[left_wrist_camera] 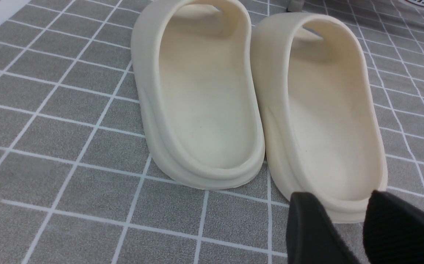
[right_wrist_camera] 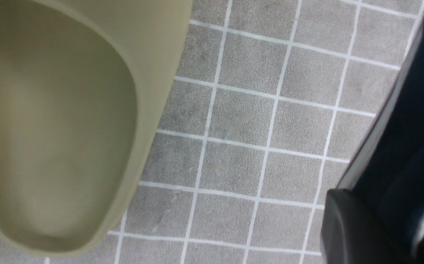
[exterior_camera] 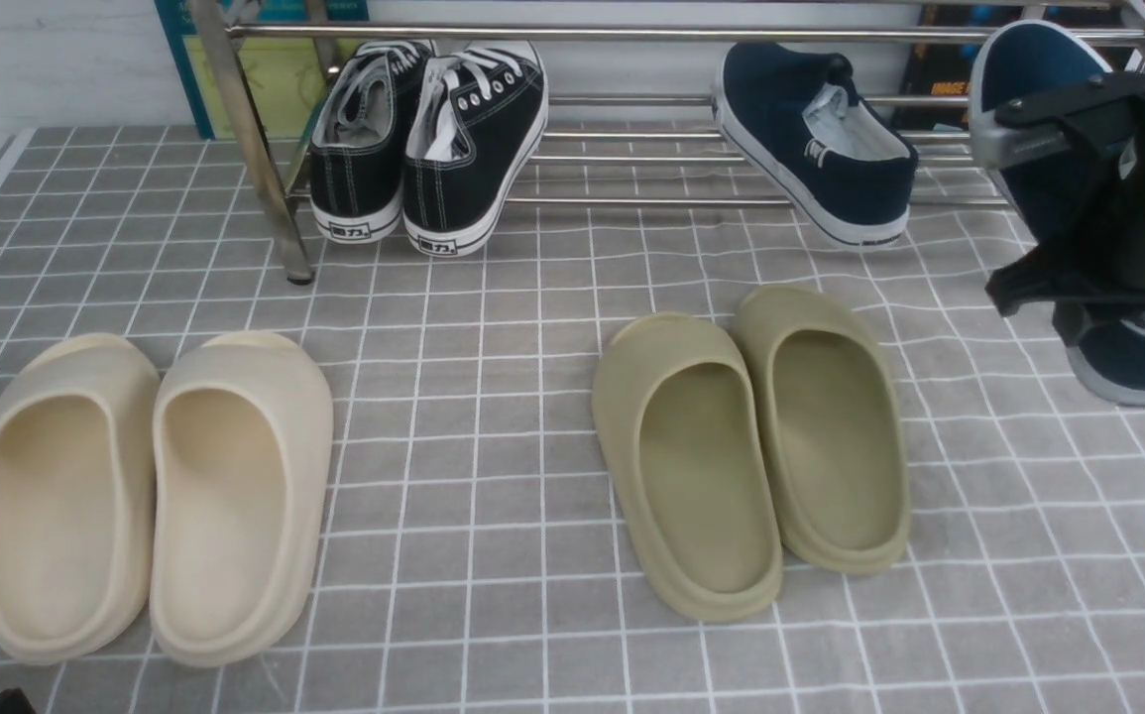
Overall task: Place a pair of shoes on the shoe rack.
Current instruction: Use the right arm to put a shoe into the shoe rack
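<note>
Front view: the right pincer [exterior_camera: 1102, 198] is pinched on one navy shoe [exterior_camera: 1033, 59], which hangs tilted, toe above the pincer and heel below it. The shoe rack [exterior_camera: 631, 33] runs just beyond the pincer. The other navy shoe [exterior_camera: 780, 109] leans on its bars, well to the pincer's left

Left wrist view: the left pincer [left_wrist_camera: 364, 227] is spread and grips nothing, just beside a cream slide [left_wrist_camera: 322, 110]

Right wrist view: a black finger [right_wrist_camera: 358, 227] lies against the held navy shoe [right_wrist_camera: 417, 110], with an olive slide [right_wrist_camera: 57, 128] apart from it
</note>
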